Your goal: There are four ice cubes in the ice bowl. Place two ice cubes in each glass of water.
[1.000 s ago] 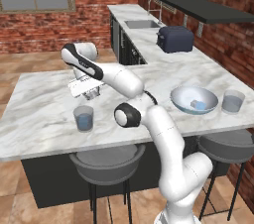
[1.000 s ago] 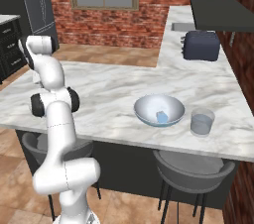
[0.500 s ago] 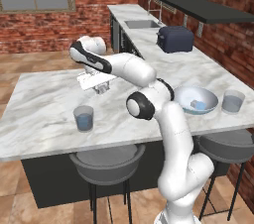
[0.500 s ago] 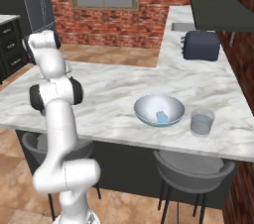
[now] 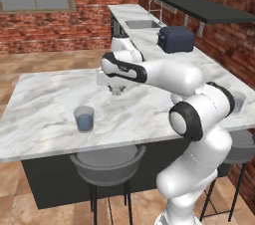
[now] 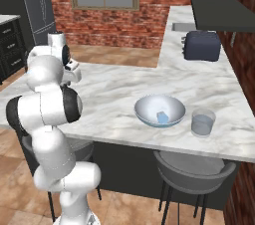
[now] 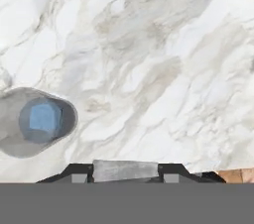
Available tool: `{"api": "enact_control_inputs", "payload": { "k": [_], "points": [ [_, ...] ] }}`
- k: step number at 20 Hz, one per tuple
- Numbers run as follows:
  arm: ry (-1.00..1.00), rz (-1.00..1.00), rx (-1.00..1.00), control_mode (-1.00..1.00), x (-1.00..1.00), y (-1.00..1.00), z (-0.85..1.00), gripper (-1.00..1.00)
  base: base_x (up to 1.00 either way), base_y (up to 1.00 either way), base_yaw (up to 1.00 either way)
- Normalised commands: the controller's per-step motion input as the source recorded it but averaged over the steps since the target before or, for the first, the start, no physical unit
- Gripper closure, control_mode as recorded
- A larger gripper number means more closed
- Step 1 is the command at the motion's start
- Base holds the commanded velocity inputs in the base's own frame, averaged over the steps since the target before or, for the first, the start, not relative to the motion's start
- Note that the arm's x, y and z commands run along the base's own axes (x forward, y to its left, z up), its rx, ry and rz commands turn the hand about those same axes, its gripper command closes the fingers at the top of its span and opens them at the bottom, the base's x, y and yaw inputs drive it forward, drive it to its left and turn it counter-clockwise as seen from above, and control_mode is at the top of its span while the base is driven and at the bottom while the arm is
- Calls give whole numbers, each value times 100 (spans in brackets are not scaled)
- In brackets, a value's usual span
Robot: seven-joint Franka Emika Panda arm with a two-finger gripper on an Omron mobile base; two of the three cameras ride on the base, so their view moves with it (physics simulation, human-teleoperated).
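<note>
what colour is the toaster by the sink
Dark navy blue; the toaster shows best in the right base view.

One glass of water (image 5: 84, 118) stands on the marble counter (image 5: 45, 99) (the arm (image 5: 164, 74) reaches above it).

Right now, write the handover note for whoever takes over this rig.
Gripper: shut on what looks like a small whitish ice cube, above the marble counter.
Shallow pale blue-white ice bowl: one cube visible inside.
Short clear tumbler of water near the gripper: a pale square inside, possibly a cube.
Second tumbler, beside the bowl: no cube made out.
Left: two cubes in each tumbler.
</note>
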Motion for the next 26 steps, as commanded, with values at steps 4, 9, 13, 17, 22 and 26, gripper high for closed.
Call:
{"api": "enact_control_inputs", "payload": {
  "k": [4, 9, 13, 17, 22, 26],
  "points": [
    [2, 17, 8, -100, 4, 52, 32, 100, 0, 0, 0],
    [14, 16, 1, -100, 40, 49, 44, 100, 0, 0, 0],
    [16, 12, 0, -100, 31, 62, 0, 100, 0, 0, 0],
    [7, 7, -4, -100, 0, 65, -16, 100, 0, 0, 0],
    [0, 1, -1, -100, 0, 32, -23, 100, 0, 0, 0],
    [0, 0, 0, -100, 4, 1, -35, 100, 0, 0, 0]
  ]
}}
